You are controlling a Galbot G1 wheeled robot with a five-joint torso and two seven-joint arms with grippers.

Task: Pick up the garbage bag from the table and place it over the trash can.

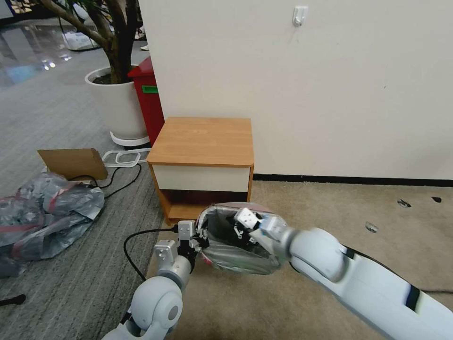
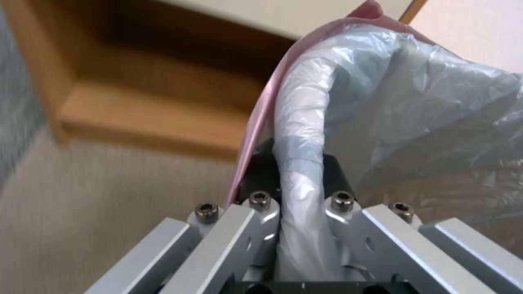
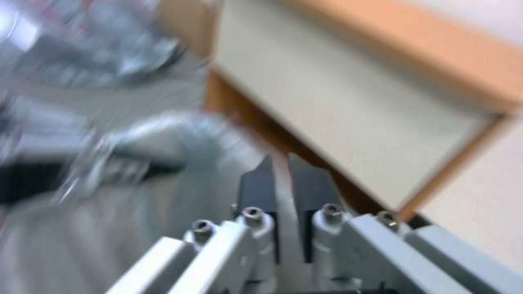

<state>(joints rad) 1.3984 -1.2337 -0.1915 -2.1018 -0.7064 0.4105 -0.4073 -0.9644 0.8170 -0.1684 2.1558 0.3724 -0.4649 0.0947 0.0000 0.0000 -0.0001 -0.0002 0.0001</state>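
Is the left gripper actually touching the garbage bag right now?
Touching. In the left wrist view the left gripper has its fingers closed on a bunched fold of the garbage bag, which runs straight between them.

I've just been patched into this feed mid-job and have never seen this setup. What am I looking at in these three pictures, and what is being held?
The machine is a wheeled robot with two arms. The big picture comes from its head camera, looking down at the floor in front of a small table by the wall.

The other two come from cameras on each wrist, looking along the fingers.

Both arms reach toward a grey garbage bag with a pink rim, held spread between them before the table. The left end effector is shut on the bag's rolled edge; the left wrist picture shows it up close. The right end effector pinches the opposite edge.

A heap of bags lies to the left.
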